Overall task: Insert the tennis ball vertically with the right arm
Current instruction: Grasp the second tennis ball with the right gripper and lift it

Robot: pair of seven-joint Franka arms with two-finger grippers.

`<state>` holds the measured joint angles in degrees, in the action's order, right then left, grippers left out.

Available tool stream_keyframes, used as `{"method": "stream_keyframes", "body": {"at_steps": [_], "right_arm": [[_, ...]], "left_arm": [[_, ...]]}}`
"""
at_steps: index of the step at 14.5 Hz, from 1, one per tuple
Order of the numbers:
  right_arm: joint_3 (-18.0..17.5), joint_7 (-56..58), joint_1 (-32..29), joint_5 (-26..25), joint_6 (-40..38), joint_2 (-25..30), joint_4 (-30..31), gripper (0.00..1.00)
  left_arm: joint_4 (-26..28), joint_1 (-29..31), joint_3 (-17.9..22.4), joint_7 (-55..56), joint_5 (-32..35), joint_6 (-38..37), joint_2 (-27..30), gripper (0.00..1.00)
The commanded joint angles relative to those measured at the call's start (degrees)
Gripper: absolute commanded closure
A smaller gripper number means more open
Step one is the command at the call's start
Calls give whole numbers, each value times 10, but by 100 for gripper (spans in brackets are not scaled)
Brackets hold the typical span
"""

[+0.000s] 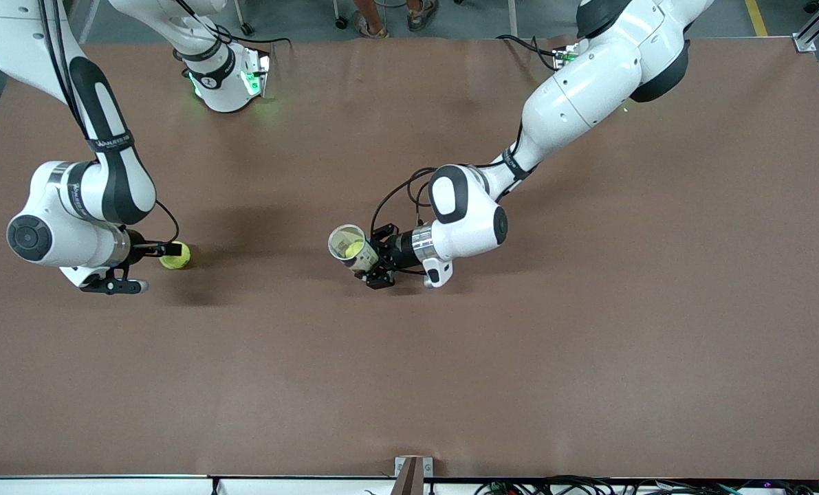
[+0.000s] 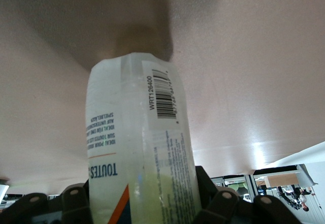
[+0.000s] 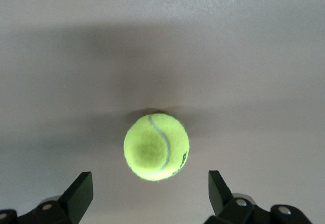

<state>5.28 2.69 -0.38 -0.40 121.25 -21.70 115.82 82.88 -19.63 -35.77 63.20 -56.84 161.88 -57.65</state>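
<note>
A broad brown table (image 1: 588, 357) fills the room's work area, with a strip of grey floor and someone's sandalled feet (image 1: 395, 15) visible past the robots' end of it. Two white Franka arms reach over the bare surface from their bases. The left arm (image 1: 588, 82) stretches down toward the middle of the table, its forearm bent low. The right arm (image 1: 86, 199) folds back on itself at its own end of the table, wrist close to the surface.

The left gripper (image 1: 376, 258) is clamped on a clear plastic tennis-ball can (image 1: 353, 249), held tilted on its side above the table's centre, its open mouth turned toward the right arm's end. A yellow ball shows inside the can. In the left wrist view the can (image 2: 139, 148) runs away from the fingers (image 2: 223, 203), its printed label and barcode facing the camera, its shadow on the table.

The right gripper (image 1: 149, 265) sits low over the table, its fingers spread wide. A yellow-green tennis ball (image 1: 175, 256) rests on the table at the gripper's tips, well apart from the can. In the right wrist view the ball (image 3: 156, 147) lies ahead of the two open fingers (image 3: 80, 192), centred on the gap between them and touching neither.
</note>
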Motion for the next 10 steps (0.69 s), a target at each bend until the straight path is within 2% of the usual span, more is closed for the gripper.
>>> {"method": "stream_keyframes", "body": {"at_steps": [1, 10], "right_arm": [[-10, 2, -10, -13, 19, -11, 7, 0], [-11, 2, -11, -13, 48, -41, 8, 0]], "left_arm": [[-8, -4, -4, -12, -19, 4, -4, 28], [-7, -3, -4, -12, -23, 4, -4, 25]]}}
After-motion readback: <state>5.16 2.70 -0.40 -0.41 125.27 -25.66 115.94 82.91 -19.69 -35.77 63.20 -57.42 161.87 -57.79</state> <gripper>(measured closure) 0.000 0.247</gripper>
